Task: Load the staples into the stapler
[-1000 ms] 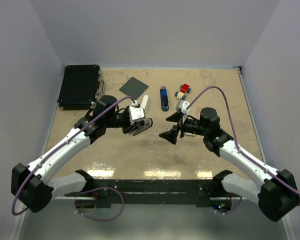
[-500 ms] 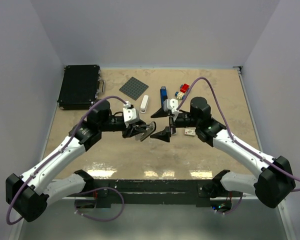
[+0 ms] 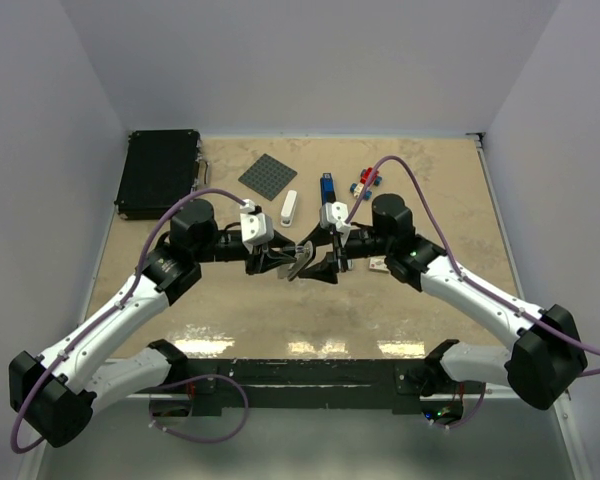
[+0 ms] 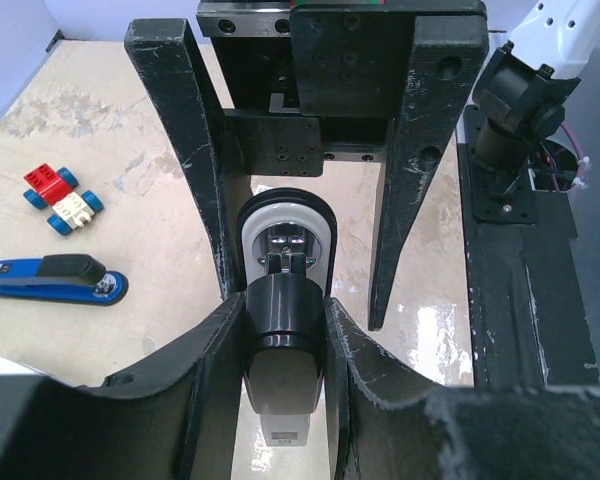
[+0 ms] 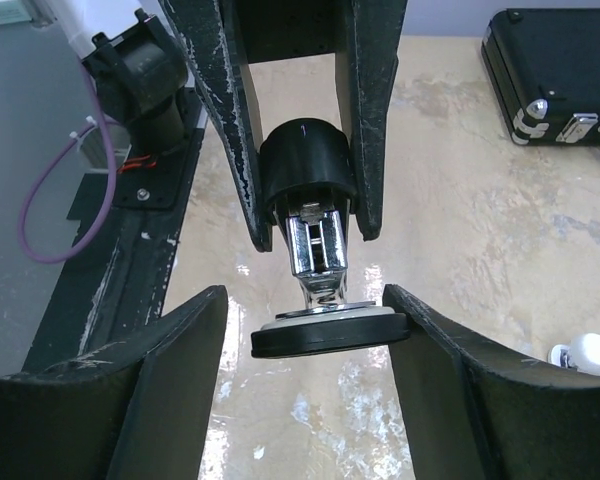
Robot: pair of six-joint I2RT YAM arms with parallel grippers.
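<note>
**Two grippers at the stapler, no staples loaded yet**

Nearest the arm bases, at mid-table [image 3: 450, 200], the black stapler [image 5: 306, 160] is held by the left gripper [image 4: 283, 330]. Its jaws are clamped across the stapler's black top half. The stapler is seen hinged open, with the chrome magazine [image 5: 315, 245] exposed between the top half and the grey-rimmed base [image 5: 330, 332]. The right gripper [image 5: 305, 300] is set astride that base with its jaws apart. A gap is seen on one side and contact on the other cannot be told, so no grip is judged made.

Just beyond, beside the right arm, the staples [image 3: 378, 265] are seen on the table as a small pale box. The box is partly hidden from above and is not held by either gripper.

Farther back are noted a white oblong piece [image 3: 289, 207], a blue stapler [image 4: 55, 280], a toy-brick car [image 4: 58, 198] and a grey studded plate [image 3: 268, 176]. A black case [image 3: 158, 185] lies at the far left. None is judged to be in play.

Progress is judged early.
- Done: the stapler is picked up, presented between the arms and opened at least partly.
- Left: the base is to be gripped and the magazine cleared, then a strip is to be taken from the box and laid in the channel, and the stapler shut.

No strip is seen in the magazine, though the inside of its channel is not plainly shown.
</note>
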